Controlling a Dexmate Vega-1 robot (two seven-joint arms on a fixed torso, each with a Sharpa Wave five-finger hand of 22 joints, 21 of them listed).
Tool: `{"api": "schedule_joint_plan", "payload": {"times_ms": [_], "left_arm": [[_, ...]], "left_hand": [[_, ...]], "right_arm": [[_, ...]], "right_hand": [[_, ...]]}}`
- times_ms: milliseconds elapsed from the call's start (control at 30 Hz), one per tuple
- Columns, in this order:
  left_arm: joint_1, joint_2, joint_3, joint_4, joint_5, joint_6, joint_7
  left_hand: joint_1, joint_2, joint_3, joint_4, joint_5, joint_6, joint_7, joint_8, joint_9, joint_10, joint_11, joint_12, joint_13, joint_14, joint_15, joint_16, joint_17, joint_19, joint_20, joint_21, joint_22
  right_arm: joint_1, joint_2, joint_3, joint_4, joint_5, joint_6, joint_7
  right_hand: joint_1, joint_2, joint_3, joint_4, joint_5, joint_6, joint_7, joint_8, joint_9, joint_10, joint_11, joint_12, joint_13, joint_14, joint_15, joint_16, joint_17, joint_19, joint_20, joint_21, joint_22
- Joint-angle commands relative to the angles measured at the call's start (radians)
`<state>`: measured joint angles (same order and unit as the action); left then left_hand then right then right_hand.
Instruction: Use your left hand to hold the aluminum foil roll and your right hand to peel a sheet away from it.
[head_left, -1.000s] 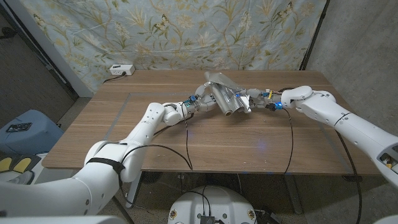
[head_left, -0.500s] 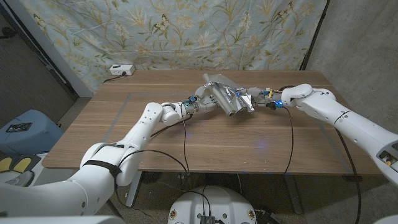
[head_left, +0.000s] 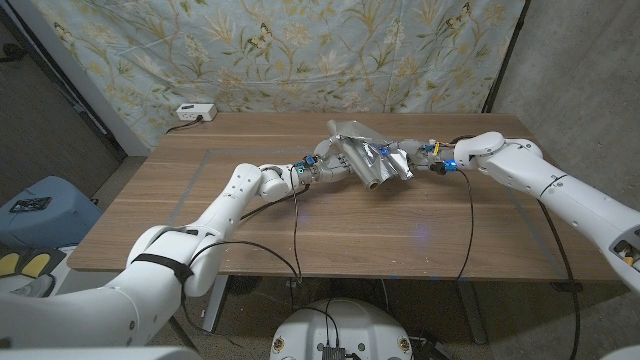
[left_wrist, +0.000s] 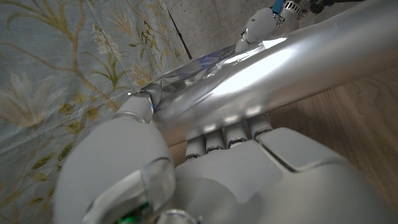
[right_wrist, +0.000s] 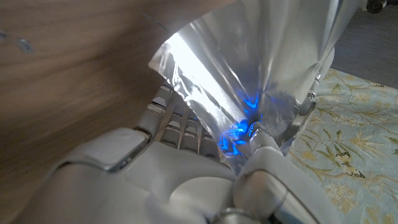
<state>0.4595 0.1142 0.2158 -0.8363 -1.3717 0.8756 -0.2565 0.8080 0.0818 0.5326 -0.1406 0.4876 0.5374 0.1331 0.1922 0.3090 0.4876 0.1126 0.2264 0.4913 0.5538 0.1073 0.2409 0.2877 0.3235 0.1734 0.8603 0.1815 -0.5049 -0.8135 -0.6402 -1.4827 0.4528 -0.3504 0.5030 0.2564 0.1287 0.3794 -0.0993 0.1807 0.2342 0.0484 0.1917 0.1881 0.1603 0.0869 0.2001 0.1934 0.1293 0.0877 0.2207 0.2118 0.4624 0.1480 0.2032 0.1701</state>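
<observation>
1. The aluminum foil roll (head_left: 358, 160) sits toward the far middle of the wooden desk (head_left: 250, 230), lying at a slant between the two hands.
2. The left hand (head_left: 325, 167) grips the roll around its middle; in the left wrist view its fingers (left_wrist: 233, 132) wrap under the shiny cylinder (left_wrist: 280, 68) with the thumb closing over the top.
3. The right hand (head_left: 405, 160) pinches a loose sheet of foil (head_left: 390, 165) just beside the roll; in the right wrist view the crinkled sheet (right_wrist: 249, 68) is caught between thumb and fingers (right_wrist: 177, 127), lit blue from the hand.
4. A raised flap of foil (head_left: 350, 128) stands up over the roll's far side, so some sheet is already free.
5. Step in hand, as I judge it: the peel itself, with both grasps set and the sheet partly unwound.
6. The next move likely calls for the right hand to draw the sheet away from the roll toward the robot's right, evenly, while the left hand holds the roll firm against turning or sliding.
7. The foil looks thin and creased; a jerky pull could tear it at the pinch.
</observation>
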Motion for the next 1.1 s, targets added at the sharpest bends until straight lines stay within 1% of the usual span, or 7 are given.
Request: {"api": "schedule_joint_plan", "payload": {"times_ms": [33, 600, 767, 833, 900, 1000, 1100], "left_arm": [[-0.029, 0.008, 0.028, 0.046, 0.028, 0.008, -0.063], [-0.082, 0.0, 0.053, 0.145, 0.092, 0.014, -0.165], [-0.095, -0.006, 0.054, 0.172, 0.111, 0.013, -0.189], [-0.1, -0.009, 0.053, 0.183, 0.117, 0.014, -0.197], [-0.103, -0.01, 0.053, 0.19, 0.125, 0.012, -0.205], [-0.113, -0.012, 0.059, 0.208, 0.141, 0.011, -0.229], [-0.12, -0.015, 0.058, 0.222, 0.151, 0.012, -0.243]], "left_hand": [[-0.009, 0.001, 0.006, -0.003, -0.002, -0.001, -0.012, -0.002, -0.003, -0.007, -0.002, -0.006, -0.001, 0.001, 0.009, -0.001, 0.0, 0.002, 0.011, -0.001, 0.001], [-0.022, -0.001, 0.005, -0.002, -0.007, -0.024, -0.011, -0.007, -0.019, -0.023, 0.005, -0.01, -0.005, -0.01, 0.02, -0.006, -0.008, -0.004, 0.019, -0.008, 0.001], [-0.024, -0.001, 0.005, -0.003, -0.008, -0.024, -0.011, -0.005, -0.023, -0.023, 0.006, -0.009, -0.006, -0.008, 0.02, -0.006, -0.009, -0.002, 0.021, -0.009, 0.001], [-0.026, -0.002, 0.004, -0.002, -0.009, -0.024, -0.009, -0.004, -0.025, -0.023, 0.006, -0.009, -0.006, -0.008, 0.02, -0.006, -0.01, -0.003, 0.02, -0.01, 0.001], [-0.027, -0.001, 0.005, -0.002, -0.01, -0.023, -0.011, -0.004, -0.027, -0.021, 0.006, -0.008, -0.007, -0.008, 0.02, -0.005, -0.01, -0.003, 0.021, -0.01, 0.001], [-0.027, -0.001, 0.005, -0.003, -0.011, -0.021, -0.013, -0.002, -0.029, -0.021, 0.006, -0.008, -0.007, -0.008, 0.02, -0.005, -0.011, -0.003, 0.021, -0.012, 0.001], [-0.028, 0.001, 0.005, -0.002, -0.012, -0.024, -0.013, -0.003, -0.03, -0.023, 0.007, -0.008, -0.007, -0.008, 0.022, -0.005, -0.012, -0.004, 0.023, -0.012, 0.001]], "right_arm": [[0.023, -0.01, -0.002, -0.007, -0.015, -0.02, -0.001], [0.035, -0.062, 0.021, -0.047, -0.036, -0.046, -0.013], [0.024, -0.071, 0.032, -0.063, -0.038, -0.048, -0.035], [0.026, -0.073, 0.029, -0.066, -0.044, -0.053, -0.034], [0.028, -0.073, 0.026, -0.067, -0.048, -0.053, -0.033], [0.031, -0.071, 0.021, -0.069, -0.056, -0.061, -0.036], [0.037, -0.07, 0.017, -0.068, -0.057, -0.077, -0.031]], "right_hand": [[0.004, 0.003, -0.001, -0.005, 0.001, 0.011, 0.002, 0.009, 0.002, 0.012, 0.0, 0.004, 0.005, 0.009, 0.001, 0.003, 0.001, 0.018, 0.001, 0.005, 0.004], [0.011, 0.004, 0.0, -0.011, 0.001, 0.039, 0.015, 0.017, 0.002, 0.045, -0.007, 0.014, 0.005, 0.036, -0.013, 0.012, 0.0, 0.041, -0.011, 0.009, 0.004], [0.035, 0.006, 0.013, -0.029, 0.002, 0.109, 0.022, 0.033, 0.001, 0.119, -0.01, 0.032, 0.004, 0.112, -0.052, 0.033, -0.006, 0.096, -0.055, 0.02, 0.004], [0.083, 0.002, 0.029, -0.059, 0.002, 0.175, 0.025, 0.045, 0.0, 0.184, -0.011, 0.043, 0.003, 0.171, -0.062, 0.044, -0.013, 0.142, -0.074, 0.026, 0.004], [0.095, -0.001, 0.032, -0.065, 0.001, 0.193, 0.024, 0.048, 0.0, 0.197, -0.008, 0.044, 0.002, 0.179, -0.066, 0.044, -0.014, 0.15, -0.077, 0.025, 0.004], [0.138, 0.0, 0.04, -0.073, 0.0, 0.247, 0.01, 0.055, 0.0, 0.25, -0.025, 0.051, 0.002, 0.225, -0.083, 0.054, -0.015, 0.184, -0.103, 0.028, 0.004], [0.17, -0.002, 0.042, -0.071, -0.003, 0.307, 0.003, 0.063, 0.0, 0.311, -0.025, 0.059, 0.002, 0.289, -0.101, 0.073, -0.012, 0.217, -0.126, 0.032, 0.005]]}}
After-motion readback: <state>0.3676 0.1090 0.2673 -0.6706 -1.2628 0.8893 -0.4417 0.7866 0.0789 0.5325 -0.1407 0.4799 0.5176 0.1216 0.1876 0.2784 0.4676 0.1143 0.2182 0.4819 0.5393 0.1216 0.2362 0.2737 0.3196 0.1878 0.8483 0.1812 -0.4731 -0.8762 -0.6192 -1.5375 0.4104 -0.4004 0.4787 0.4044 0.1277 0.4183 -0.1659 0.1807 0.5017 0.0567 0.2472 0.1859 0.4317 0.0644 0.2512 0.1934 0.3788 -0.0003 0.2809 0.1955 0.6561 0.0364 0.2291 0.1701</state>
